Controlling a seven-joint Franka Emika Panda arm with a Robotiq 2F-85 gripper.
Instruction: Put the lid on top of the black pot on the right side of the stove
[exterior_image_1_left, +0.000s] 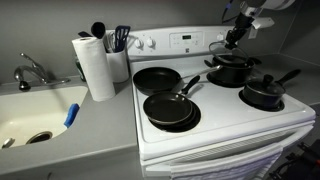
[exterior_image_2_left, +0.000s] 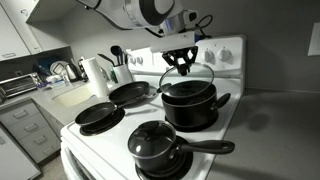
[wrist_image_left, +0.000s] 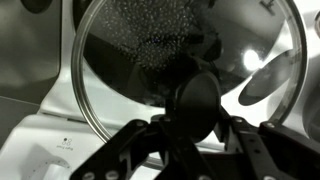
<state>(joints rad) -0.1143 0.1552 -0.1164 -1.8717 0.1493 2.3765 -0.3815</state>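
Observation:
The clear glass lid (exterior_image_2_left: 200, 76) with a thin metal rim hangs tilted just above the wide black pot (exterior_image_2_left: 190, 110), at the back right of the white stove (exterior_image_2_left: 100, 147). My gripper (exterior_image_2_left: 182, 60) is shut on the lid's black centre knob. In an exterior view the lid (exterior_image_1_left: 228, 60) sits right over the pot (exterior_image_1_left: 230, 75) under my gripper (exterior_image_1_left: 236, 40), on the stove (exterior_image_1_left: 215, 118). The wrist view shows the lid's glass (wrist_image_left: 150, 50) close up, with the knob between my fingers (wrist_image_left: 196, 125). I cannot tell whether the lid's rim touches the pot.
Two shallow black frying pans (exterior_image_1_left: 157, 78) (exterior_image_1_left: 170, 108) lie on the stove's left burners. A lidded long-handled saucepan (exterior_image_1_left: 264, 95) (exterior_image_2_left: 155, 145) stands at the front right. A paper towel roll (exterior_image_1_left: 97, 68), a utensil holder (exterior_image_1_left: 119, 62) and a sink (exterior_image_1_left: 35, 112) are beside the stove.

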